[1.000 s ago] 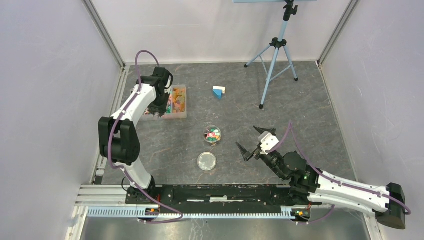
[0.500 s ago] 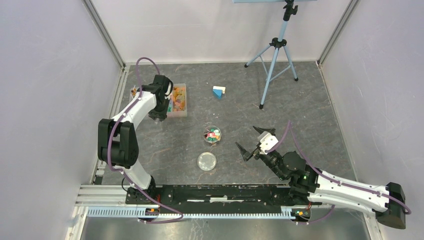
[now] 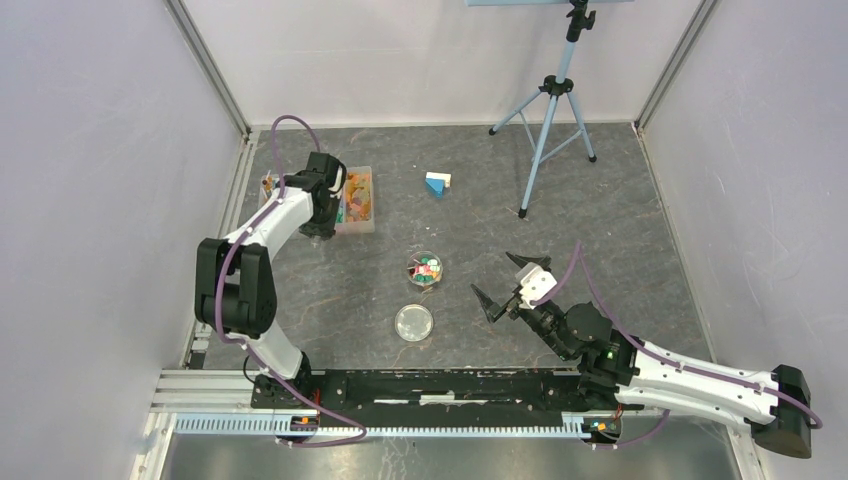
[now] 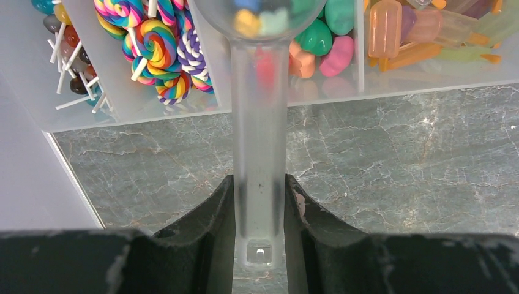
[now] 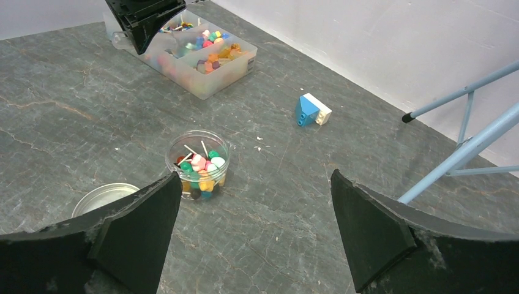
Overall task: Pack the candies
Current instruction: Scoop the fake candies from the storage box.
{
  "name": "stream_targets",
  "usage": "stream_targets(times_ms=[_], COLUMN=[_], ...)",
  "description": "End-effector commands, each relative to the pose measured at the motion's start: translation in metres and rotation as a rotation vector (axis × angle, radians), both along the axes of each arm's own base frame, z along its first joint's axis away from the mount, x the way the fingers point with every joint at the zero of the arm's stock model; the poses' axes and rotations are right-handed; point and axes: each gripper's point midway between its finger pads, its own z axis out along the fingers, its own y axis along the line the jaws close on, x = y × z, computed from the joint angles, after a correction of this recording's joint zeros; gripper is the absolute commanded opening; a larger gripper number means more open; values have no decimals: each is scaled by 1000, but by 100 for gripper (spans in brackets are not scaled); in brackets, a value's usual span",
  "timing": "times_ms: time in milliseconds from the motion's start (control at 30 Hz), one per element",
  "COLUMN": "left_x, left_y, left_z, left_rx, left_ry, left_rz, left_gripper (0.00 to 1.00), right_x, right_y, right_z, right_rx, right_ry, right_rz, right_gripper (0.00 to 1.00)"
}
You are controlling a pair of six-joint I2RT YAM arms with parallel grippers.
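Scoop (image 4: 259, 122) in left claw (image 4: 259, 182) runs off-frame, its candies (image 4: 260, 18) blurred.

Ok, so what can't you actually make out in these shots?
- Left wrist: the clear plastic scoop in the left gripper has its bowl blurred and cut off by the top edge; load uncountable.
- Top external: that gripper's grip is hidden beneath its own wrist.
- Top external: multicoloured candies in the round clear jar are too small to count.
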Motion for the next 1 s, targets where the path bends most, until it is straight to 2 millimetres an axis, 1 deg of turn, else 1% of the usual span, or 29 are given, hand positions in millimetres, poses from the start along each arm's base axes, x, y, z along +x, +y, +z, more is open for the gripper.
stream_targets(times_ms=[0,167,367,500,733,867,967], left_x=[8,2,-5,-5,-6,-9,-9], left_y=[2,4,10,11,12,16,18], left_z=[16,15,9,9,16,12,13], left_rx=[-7,-6,6,6,-2,17,24], left_ry=[-93,-110,-123,-145,-206,-223,-240], left_rz=[27,33,49,53,51,43,54], left_gripper=[2,2,2,2,2,2,2], right_x=[0,0,0,-1,-1,0,-1], right_y=[-1,-2,-2,-2,-3,-3,-3], right_z=[21,22,26,27,26,27,29], right_rx=[67,73,85,90,96,100,103], right_ry=[-24,-24,-28,-26,-22,-21,-22], right_rz=[-7,-6,-5,-4,-7,-8,-8], right_gripper=[98,98,98,98,98,98,98])
